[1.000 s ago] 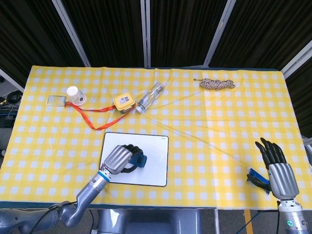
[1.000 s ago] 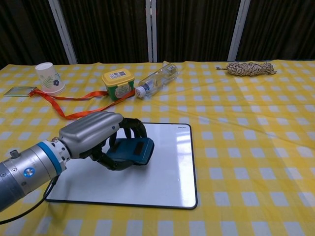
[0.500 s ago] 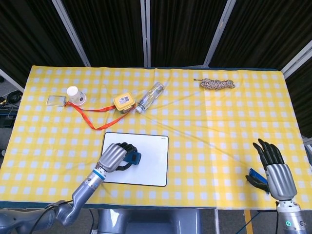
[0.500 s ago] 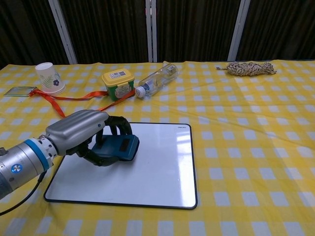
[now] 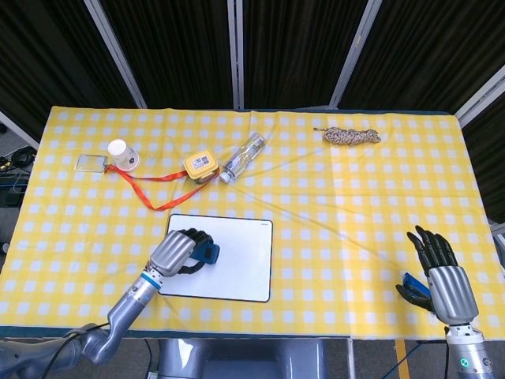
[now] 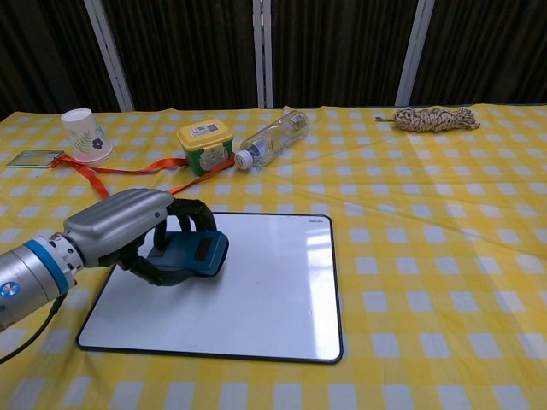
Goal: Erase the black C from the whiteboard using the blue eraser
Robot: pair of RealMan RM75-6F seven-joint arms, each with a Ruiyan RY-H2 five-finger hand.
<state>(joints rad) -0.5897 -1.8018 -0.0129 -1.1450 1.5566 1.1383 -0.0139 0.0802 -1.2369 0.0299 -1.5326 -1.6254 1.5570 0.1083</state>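
Here, left hand (image 6: 128,226) grips the eraser (image 6: 190,254), fingers (image 6: 190,213) curled over it, pressed on the whiteboard (image 6: 273,290) near its left edge. Right hand (image 5: 448,278), well right of the whiteboard, fingers spread, holding nothing.

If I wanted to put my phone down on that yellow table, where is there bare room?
The widest bare cloth lies between the whiteboard and the right hand, below the rope. The far left is crowded: paper cup, card, orange lanyard, yellow tub and bottle. The left hand holds the blue eraser on the board.
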